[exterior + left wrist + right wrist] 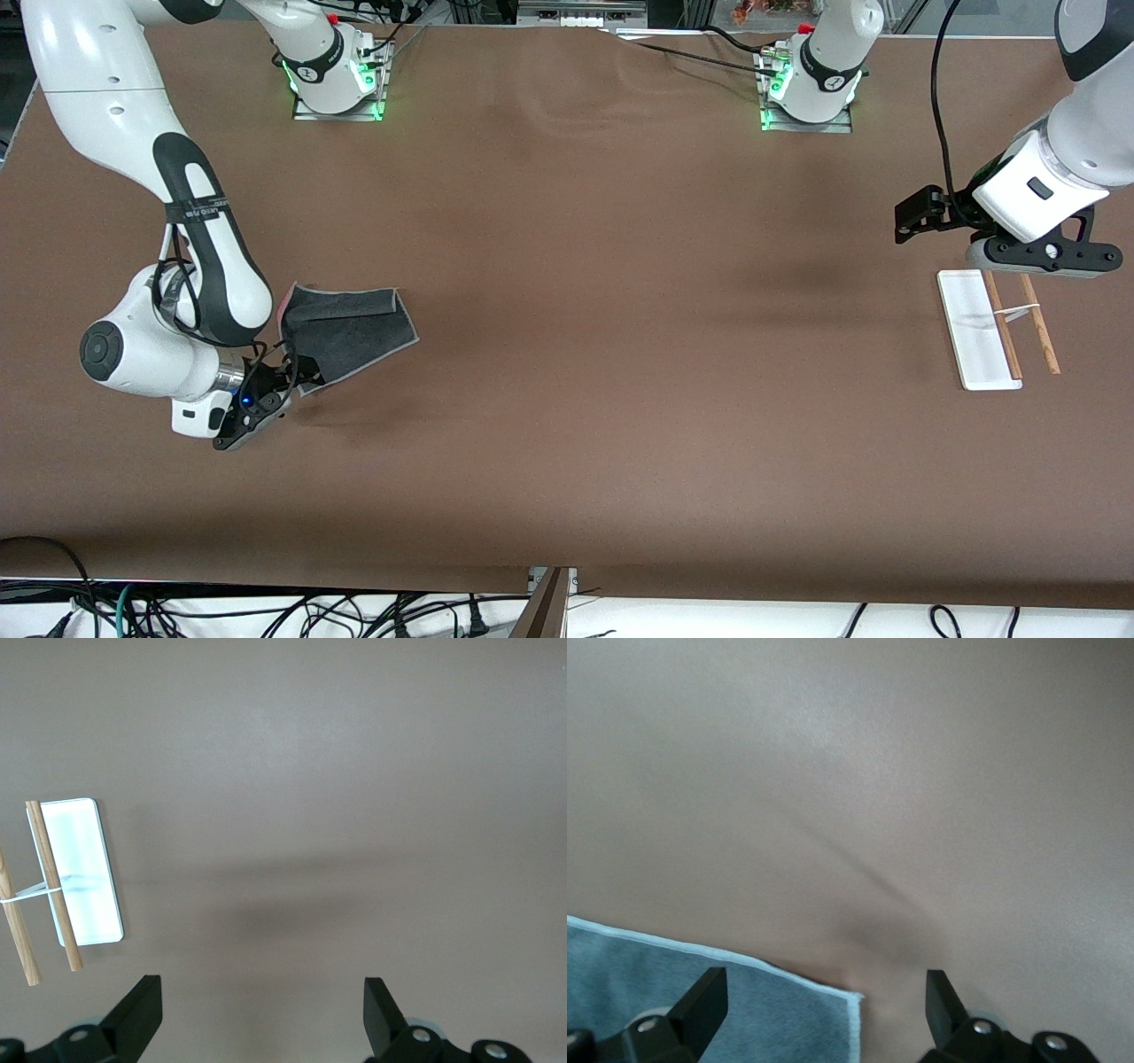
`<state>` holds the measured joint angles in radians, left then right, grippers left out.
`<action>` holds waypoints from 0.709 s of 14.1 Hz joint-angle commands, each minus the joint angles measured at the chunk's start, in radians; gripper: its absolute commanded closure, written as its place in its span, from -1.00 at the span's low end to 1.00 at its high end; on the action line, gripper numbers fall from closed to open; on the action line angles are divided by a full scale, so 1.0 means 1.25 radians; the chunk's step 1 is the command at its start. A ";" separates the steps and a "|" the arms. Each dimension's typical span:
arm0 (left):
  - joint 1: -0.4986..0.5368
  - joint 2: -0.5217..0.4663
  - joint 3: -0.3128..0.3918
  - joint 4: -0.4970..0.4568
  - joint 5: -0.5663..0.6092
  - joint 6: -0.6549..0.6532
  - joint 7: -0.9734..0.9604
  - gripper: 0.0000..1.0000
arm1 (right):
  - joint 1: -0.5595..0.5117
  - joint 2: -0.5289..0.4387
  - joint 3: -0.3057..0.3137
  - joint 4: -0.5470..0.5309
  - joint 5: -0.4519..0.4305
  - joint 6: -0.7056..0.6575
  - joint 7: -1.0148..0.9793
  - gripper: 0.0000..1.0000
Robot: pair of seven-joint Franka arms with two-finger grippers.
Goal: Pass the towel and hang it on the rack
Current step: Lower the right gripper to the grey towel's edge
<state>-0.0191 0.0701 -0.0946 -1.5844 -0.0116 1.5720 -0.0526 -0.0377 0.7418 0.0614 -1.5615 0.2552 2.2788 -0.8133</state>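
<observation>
Low over the desk (pixel 567 425) at its own end, the right end effector (pixel 266 399) hovers with jaws spread wide and nothing between them, poised at the towel's (pixel 350 332) near corner. In the right wrist view the towel (pixel 700 1001) shows its pale stitched edge just under one of the fingers (pixel 700 1005), the other finger standing over bare brown covering. The dark grey cloth lies flat on the desk, a sliver of pink reverse showing at the edge closest to the arm, and it is not yet gripped.

At the other end of the desk the left end effector (pixel 1032 252) waits, its jaws likewise wide apart and empty, hanging high up near the rack's (pixel 979 328) upper end. The left wrist view shows the rack (pixel 80 873) off to one side of the fingers (pixel 142 1010), white base plate down and two wooden rods joined by a white crosspiece, with nothing on it.

By the look of it, the job has barely begun: pickup, the handover between arms and the hanging all remain. Between towel and rack stretches open brown desk with nothing in the way; cables lie only along the edges by the arm bases.
</observation>
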 commanded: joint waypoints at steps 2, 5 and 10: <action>0.002 0.009 -0.004 0.023 0.017 -0.010 0.004 -1.00 | -0.016 0.012 0.009 0.017 0.027 0.001 -0.043 -0.88; 0.002 0.009 -0.004 0.023 0.017 -0.010 0.004 -1.00 | -0.016 0.013 0.010 0.009 0.034 0.003 -0.043 -0.71; 0.003 0.009 -0.004 0.023 0.017 -0.011 0.005 -1.00 | -0.016 0.016 0.011 -0.005 0.040 0.003 -0.043 -0.27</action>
<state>-0.0191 0.0701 -0.0945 -1.5843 -0.0116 1.5720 -0.0526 -0.0485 0.7605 0.0646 -1.5601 0.2784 2.2801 -0.8394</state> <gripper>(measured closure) 0.000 0.273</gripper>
